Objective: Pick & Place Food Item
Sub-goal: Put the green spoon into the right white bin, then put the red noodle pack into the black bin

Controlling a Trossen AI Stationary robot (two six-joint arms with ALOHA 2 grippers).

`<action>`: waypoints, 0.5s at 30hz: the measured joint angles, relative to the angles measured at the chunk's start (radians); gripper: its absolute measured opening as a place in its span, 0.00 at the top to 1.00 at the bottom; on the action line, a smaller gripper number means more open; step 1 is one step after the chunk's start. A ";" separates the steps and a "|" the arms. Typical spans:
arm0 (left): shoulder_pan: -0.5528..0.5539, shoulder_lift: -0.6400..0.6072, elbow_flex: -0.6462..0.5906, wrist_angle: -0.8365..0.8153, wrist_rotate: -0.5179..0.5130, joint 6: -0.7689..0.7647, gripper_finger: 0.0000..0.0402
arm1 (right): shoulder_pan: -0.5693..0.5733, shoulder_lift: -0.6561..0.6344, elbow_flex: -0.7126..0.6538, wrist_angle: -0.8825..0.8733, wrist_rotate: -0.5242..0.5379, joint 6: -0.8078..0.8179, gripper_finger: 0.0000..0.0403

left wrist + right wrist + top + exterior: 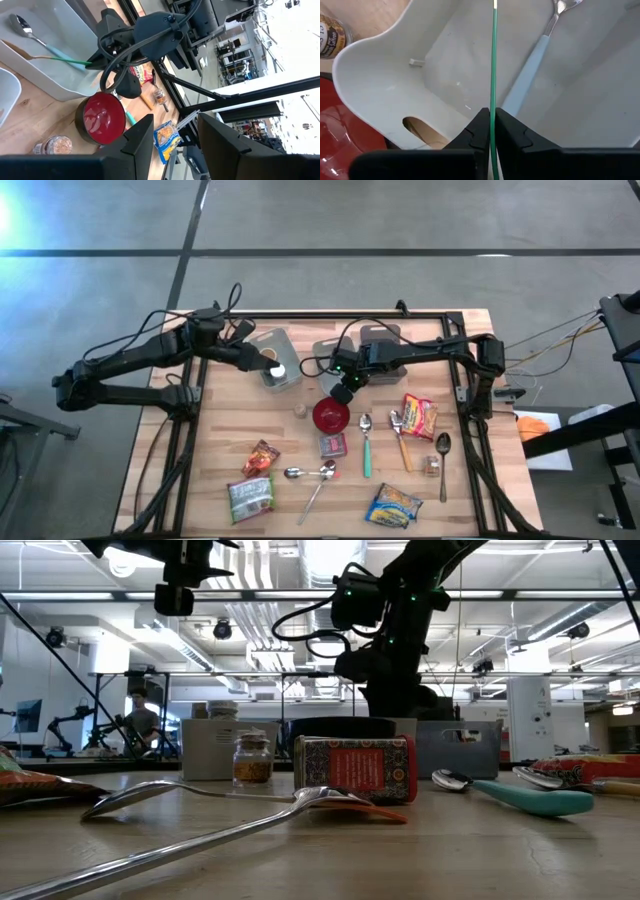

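My right gripper (344, 388) hangs over the grey bin (330, 352), beside the red bowl (331, 415), and is shut on a thin green utensil handle (493, 60). A spoon with a pale blue handle (530, 65) lies in that bin. Food packets lie on the near part of the table: an orange one (261, 457), a green one (250, 497), a yellow-blue one (393, 505) and a red-yellow one (420, 416). My left gripper (268, 360) waits open above the white bin (285, 375), nothing between its fingers (140, 137). My right gripper pinches the green handle (493, 112) between its two fingers, near the handle's free end. The fingers come from above, pointing steeply down. The handle runs on from the fingers into the grey bin (50, 75), slanting toward the bin's floor (75, 61).
A small spice jar (299, 411) stands left of the bowl, and a red tin (333, 444) sits in front of it. Several spoons lie on the near half, among them a teal-handled one (366, 445). Black frame rails (470, 380) run along the table's sides and far edge.
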 joint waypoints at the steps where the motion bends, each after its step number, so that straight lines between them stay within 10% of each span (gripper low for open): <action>1: 0.000 0.000 0.000 0.000 0.000 0.000 0.61 | 0.000 0.000 0.000 0.000 -0.003 0.001 0.93; 15: 0.000 0.000 0.000 0.000 0.000 0.000 0.61 | -0.002 0.000 0.000 0.001 -0.025 0.004 0.71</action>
